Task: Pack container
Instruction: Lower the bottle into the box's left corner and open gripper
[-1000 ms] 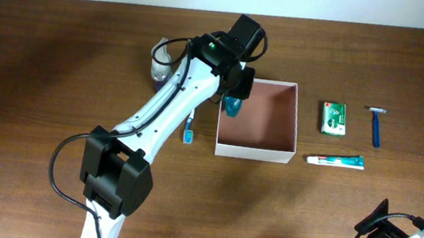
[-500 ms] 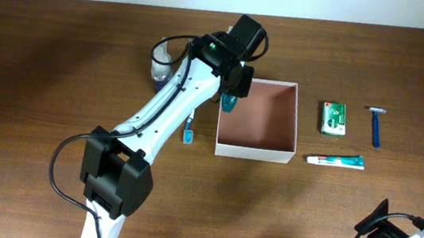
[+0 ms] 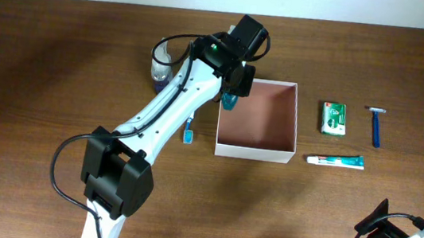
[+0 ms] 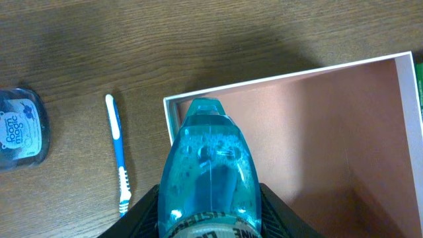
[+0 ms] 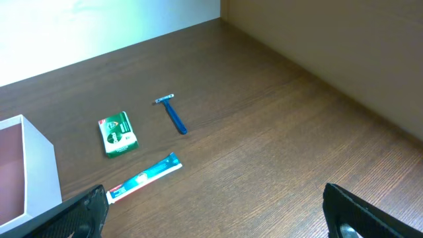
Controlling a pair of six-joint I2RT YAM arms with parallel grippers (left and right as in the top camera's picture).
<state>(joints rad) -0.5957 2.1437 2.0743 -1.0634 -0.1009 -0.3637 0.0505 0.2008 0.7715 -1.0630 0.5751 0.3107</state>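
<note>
The container (image 3: 255, 149) is a square shallow box with white walls and a pinkish-brown inside, at the table's middle; it also shows in the left wrist view (image 4: 277, 78) and at the left edge of the right wrist view (image 5: 36, 153). My left gripper (image 3: 232, 89) is shut on a blue-green mouthwash bottle (image 4: 210, 172), held over the box's left wall. The bottle shows in the overhead view (image 3: 230, 99) too. My right gripper (image 5: 218, 215) is open and empty, above the table's front right.
A blue toothbrush (image 3: 189, 128) and a clear bottle with purple liquid lie left of the box. Right of it are a green packet (image 3: 334, 118), a toothpaste tube (image 3: 336, 160) and a blue razor (image 3: 376, 126).
My left gripper with the bottle has barely moved. The right arm has not moved.
</note>
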